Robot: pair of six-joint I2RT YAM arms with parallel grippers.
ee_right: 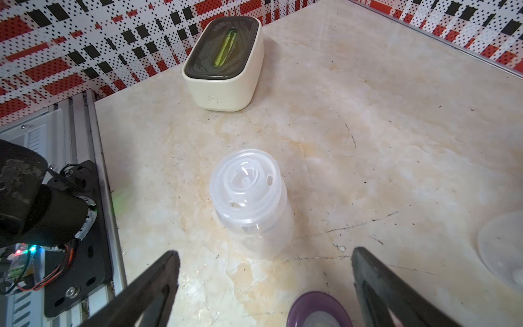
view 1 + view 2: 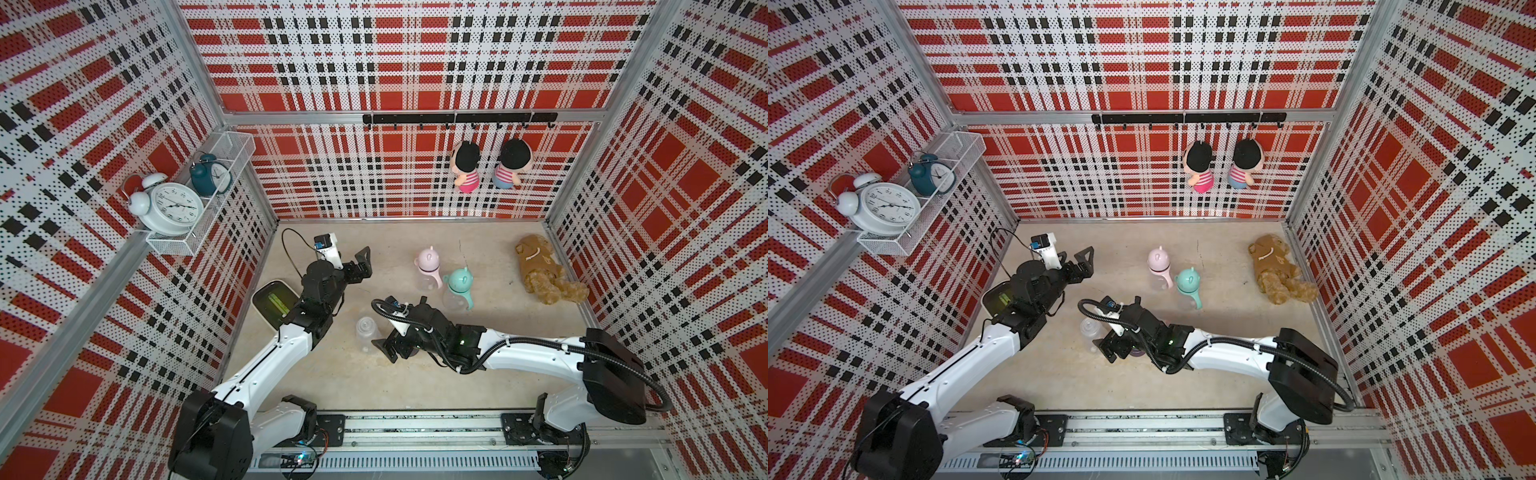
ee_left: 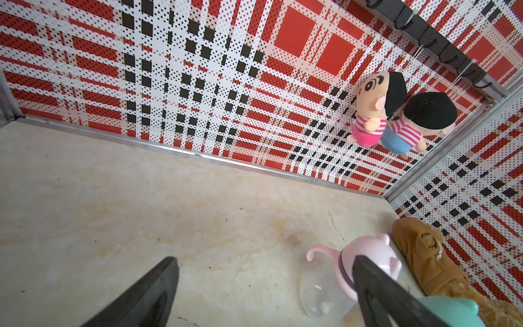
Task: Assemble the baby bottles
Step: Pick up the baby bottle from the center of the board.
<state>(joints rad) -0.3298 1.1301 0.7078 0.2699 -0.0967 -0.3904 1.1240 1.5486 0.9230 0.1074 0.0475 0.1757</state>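
Observation:
A pink-capped baby bottle (image 2: 429, 269) (image 2: 1160, 268) and a teal-capped one (image 2: 457, 288) (image 2: 1187, 286) stand side by side at mid table in both top views. A clear bottle (image 2: 366, 332) (image 1: 252, 198) stands upright, with a translucent lid but without collar, just beyond my right gripper (image 2: 382, 351) (image 1: 265, 252), which is open and holds nothing. A purple collar (image 1: 318, 310) lies on the table between its jaws. My left gripper (image 2: 365, 262) (image 3: 264, 259) hovers open and empty to the left of the pink bottle (image 3: 373, 254).
A cream box with a dark lid (image 2: 272, 307) (image 1: 223, 65) sits by the left wall under my left arm. A brown plush toy (image 2: 544, 270) lies at the back right. Two dolls (image 2: 467, 166) hang on the back wall, clocks (image 2: 170, 208) on a wall shelf.

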